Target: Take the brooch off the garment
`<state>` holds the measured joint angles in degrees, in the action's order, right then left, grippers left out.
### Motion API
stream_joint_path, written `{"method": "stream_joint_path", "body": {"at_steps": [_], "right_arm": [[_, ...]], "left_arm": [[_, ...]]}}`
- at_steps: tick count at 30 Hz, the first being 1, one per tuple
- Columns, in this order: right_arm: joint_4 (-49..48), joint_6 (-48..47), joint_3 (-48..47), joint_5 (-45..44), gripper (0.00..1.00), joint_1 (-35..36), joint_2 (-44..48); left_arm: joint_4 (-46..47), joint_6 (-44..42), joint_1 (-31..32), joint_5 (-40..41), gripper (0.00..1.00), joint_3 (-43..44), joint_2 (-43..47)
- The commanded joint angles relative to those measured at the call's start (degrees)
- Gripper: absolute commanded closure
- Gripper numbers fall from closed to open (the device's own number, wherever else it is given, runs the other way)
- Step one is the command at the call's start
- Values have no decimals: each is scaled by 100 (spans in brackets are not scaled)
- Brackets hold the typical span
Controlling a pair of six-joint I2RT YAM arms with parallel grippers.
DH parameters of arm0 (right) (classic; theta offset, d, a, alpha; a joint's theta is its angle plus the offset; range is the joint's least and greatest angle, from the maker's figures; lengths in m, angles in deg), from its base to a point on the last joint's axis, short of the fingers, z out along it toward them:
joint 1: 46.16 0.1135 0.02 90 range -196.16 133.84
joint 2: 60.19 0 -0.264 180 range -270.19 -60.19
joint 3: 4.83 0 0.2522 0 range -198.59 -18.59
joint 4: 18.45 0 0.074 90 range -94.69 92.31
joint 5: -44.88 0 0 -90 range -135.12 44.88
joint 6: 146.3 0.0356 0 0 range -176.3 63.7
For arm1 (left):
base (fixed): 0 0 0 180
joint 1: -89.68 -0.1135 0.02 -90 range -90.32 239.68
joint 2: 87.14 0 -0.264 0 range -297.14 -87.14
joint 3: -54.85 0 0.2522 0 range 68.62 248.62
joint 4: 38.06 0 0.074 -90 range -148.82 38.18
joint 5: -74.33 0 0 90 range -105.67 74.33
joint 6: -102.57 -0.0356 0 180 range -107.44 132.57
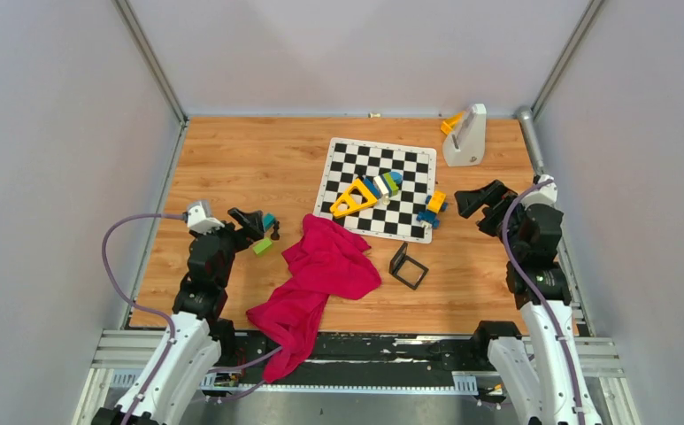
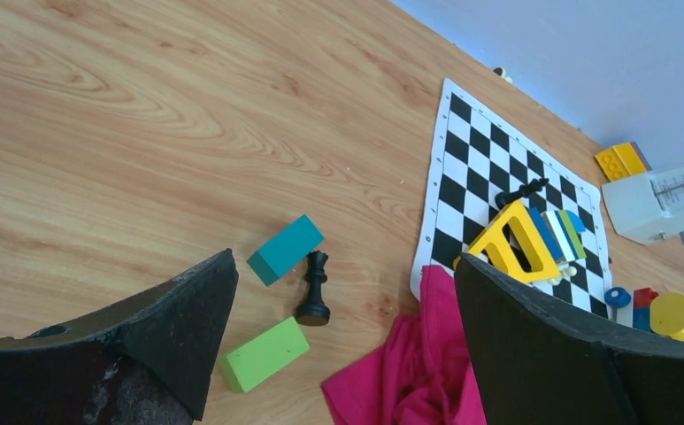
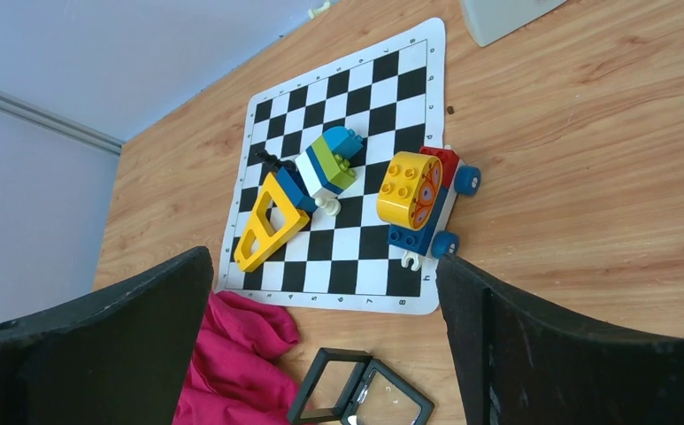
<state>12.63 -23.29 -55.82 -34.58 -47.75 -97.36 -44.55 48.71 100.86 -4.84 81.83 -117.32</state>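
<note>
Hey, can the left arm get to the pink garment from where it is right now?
Probably yes: the open left hand hangs just left of the garment, with only a green block, a teal block and a chess piece between them.

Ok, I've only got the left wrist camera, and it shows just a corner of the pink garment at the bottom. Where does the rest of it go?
Observer: In the top view the garment runs from the chessboard's near-left corner back toward the arm bases. Its near end hangs past the front edge of the table.
Operator: Is the right gripper anywhere near it?
Observer: No. The right gripper is open, just off the chessboard's right edge and well apart from the garment.
</note>
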Motion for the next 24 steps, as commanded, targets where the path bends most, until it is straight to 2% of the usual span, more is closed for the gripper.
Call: {"method": "stream_joint_path", "body": {"at_steps": [1,4,6,8,10,13,18,24], "right_arm": [[40,122,-39,-143,0,-18,21],[50,142,-81,-127,0,-17,-68],[70,132,-131,-128,0,-24,-144],[109,80,-195,13,0,-24,-207],[108,28,-249,261,0,-15,-265],[14,-149,-321,927,0,10,-408],[210,-359,-623,1277,0,429,-1033],[783,-413,-1018,327,0,1640,-1804]], "left_arm": [[164,79,-1,-43,0,3,-72],[421,-245,-2,-489,0,-64,-166],[798,-644,-2,-1252,0,-163,-291],[1192,-951,-2,-2365,4,-220,-477],[1397,-980,-2,-2620,6,-175,-737],[1491,-1035,83,-2922,11,39,-1409],[1342,-1308,666,-2727,19,426,-2367],[1440,-1420,1062,-2719,25,713,-3145]]}}
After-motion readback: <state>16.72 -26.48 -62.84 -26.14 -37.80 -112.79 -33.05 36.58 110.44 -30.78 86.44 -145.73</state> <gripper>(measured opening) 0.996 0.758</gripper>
